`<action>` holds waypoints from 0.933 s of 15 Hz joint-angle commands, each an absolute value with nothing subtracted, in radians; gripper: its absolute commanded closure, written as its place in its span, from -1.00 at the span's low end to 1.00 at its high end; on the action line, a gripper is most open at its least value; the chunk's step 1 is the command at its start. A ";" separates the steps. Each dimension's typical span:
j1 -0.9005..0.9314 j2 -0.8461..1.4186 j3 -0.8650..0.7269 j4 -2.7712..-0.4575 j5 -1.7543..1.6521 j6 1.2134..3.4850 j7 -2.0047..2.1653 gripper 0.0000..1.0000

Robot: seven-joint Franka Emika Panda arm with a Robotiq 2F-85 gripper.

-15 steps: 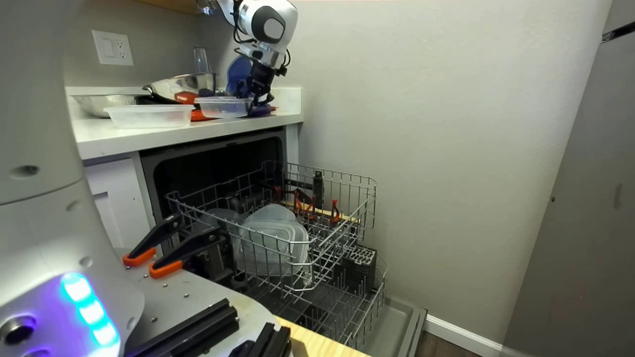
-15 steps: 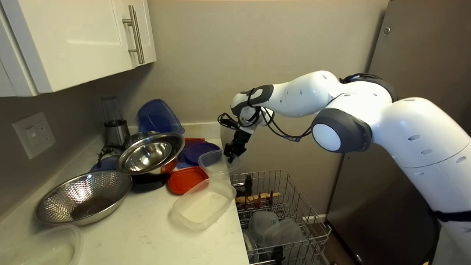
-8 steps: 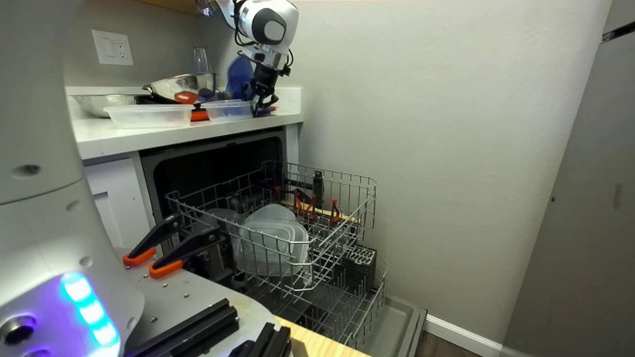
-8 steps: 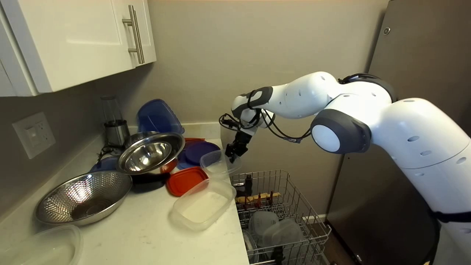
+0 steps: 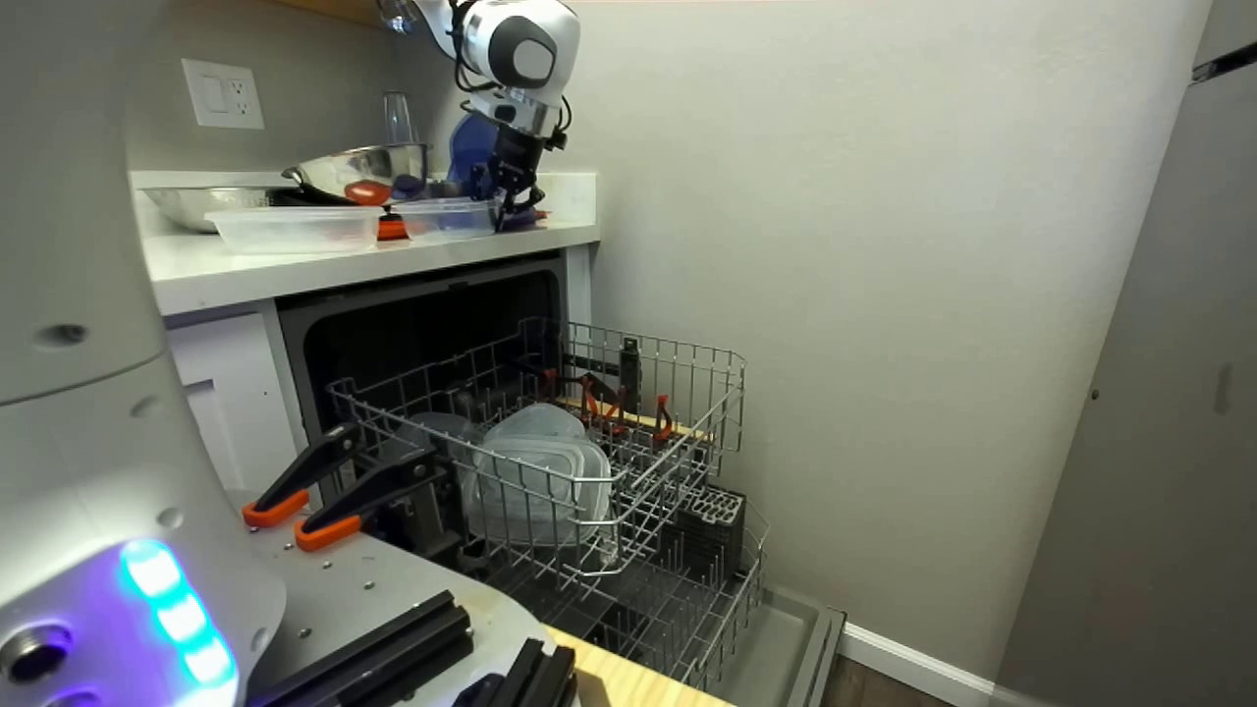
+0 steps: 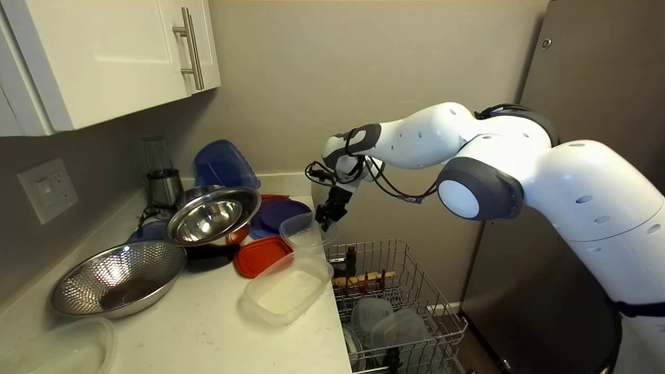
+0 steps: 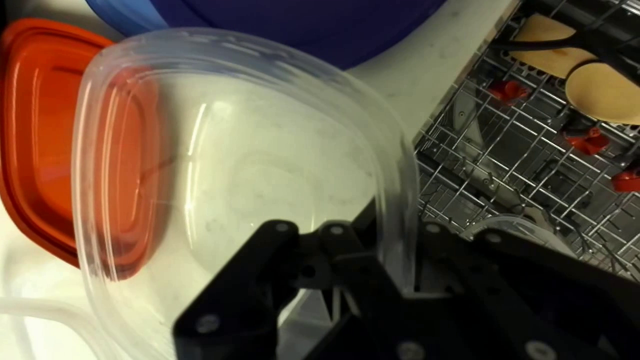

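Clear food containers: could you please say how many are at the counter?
3: the held container in the gripper, the middle container beside it, and the cut-off container at an exterior view's lower left. More may be hidden.

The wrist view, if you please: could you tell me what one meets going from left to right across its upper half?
Orange-red lid → clear container → white countertop → dishwasher rack.

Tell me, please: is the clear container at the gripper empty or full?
Empty: in the wrist view, the clear container holds nothing; the counter and orange-red lid show through it.
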State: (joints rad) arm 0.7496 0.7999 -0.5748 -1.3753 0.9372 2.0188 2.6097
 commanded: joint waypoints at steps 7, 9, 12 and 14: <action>0.801 0.813 -0.624 -1.407 0.992 2.044 2.610 0.11; 0.805 0.818 -0.629 -1.406 1.004 2.042 2.610 -0.13; 0.809 0.820 -0.638 -1.407 1.027 2.043 2.610 -0.50; 0.814 0.815 -0.649 -1.411 1.036 2.046 2.610 -0.77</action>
